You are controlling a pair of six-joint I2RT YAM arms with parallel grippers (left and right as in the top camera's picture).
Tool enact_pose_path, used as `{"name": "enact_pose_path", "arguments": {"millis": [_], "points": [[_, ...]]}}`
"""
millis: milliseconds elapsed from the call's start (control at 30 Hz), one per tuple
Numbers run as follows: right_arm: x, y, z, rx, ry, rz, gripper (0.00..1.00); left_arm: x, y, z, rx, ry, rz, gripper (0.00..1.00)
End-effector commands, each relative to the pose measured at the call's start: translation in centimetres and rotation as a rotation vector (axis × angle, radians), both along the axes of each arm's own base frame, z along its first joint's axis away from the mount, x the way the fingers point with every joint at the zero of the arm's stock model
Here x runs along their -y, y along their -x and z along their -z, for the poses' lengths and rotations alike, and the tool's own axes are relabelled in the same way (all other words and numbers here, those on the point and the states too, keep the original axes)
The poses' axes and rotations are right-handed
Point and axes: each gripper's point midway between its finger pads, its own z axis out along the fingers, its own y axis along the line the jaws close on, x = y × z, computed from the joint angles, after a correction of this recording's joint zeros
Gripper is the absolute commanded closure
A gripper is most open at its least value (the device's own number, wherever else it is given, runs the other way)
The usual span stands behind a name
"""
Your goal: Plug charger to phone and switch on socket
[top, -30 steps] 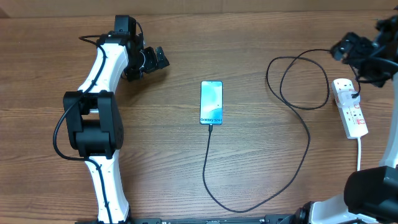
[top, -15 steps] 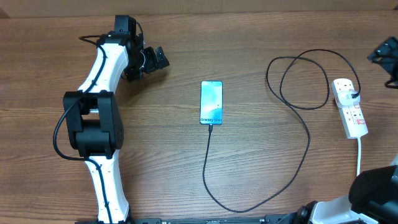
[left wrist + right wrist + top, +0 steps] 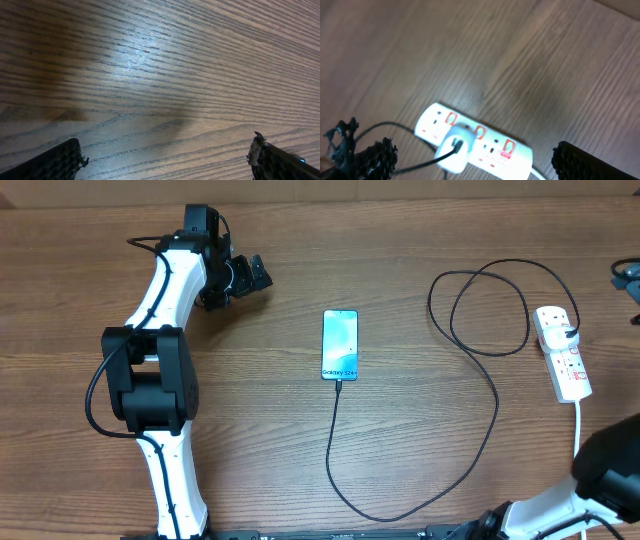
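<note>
The phone (image 3: pixel 340 344) lies flat mid-table, turquoise screen up. The charger (image 3: pixel 497 400), a thin black cable, touches the phone's bottom edge, curves down and right, then loops up to the socket (image 3: pixel 563 352). The socket (image 3: pixel 485 145) is a white strip with red switches, and a white adapter (image 3: pixel 454 148) on it carries the cable. My right gripper (image 3: pixel 472 154) hangs open above the socket, touching nothing; overhead only a dark bit of it (image 3: pixel 630 272) shows at the right edge. My left gripper (image 3: pixel 258 277) stands open far left of the phone, over bare wood (image 3: pixel 165 100).
The socket's thick white cord (image 3: pixel 577 425) runs down toward the front edge. The left arm's black and white links (image 3: pixel 150 375) stand at the left. The right arm's dark base (image 3: pixel 610 475) fills the lower right corner.
The right gripper has slid rightward from beside the socket's upper end until it is almost out of the overhead view. Left arm, phone and cable have not moved.
</note>
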Motion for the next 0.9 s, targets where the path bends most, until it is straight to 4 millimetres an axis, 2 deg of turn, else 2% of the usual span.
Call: {"name": "enact_pose_path", "arguments": {"millis": [0, 267, 567, 867], "points": [[1.9, 0.9, 0.3, -0.018, 0.032, 0.077, 0.0, 0.2, -0.2, -1.3, 0.027, -0.009, 0.007, 0.0], [3.4, 1.5, 3.7, -0.067, 0.0, 0.11, 0.0, 0.2, -0.2, -1.3, 0.027, -0.009, 0.007, 0.0], [3.6, 1.4, 7.5, -0.141, -0.047, 0.111, 0.0, 0.2, -0.2, -1.3, 0.027, -0.009, 0.007, 0.0], [4.1, 1.7, 8.1, -0.153, -0.056, 0.123, 0.0, 0.2, -0.2, -1.3, 0.027, -0.009, 0.007, 0.0]]}}
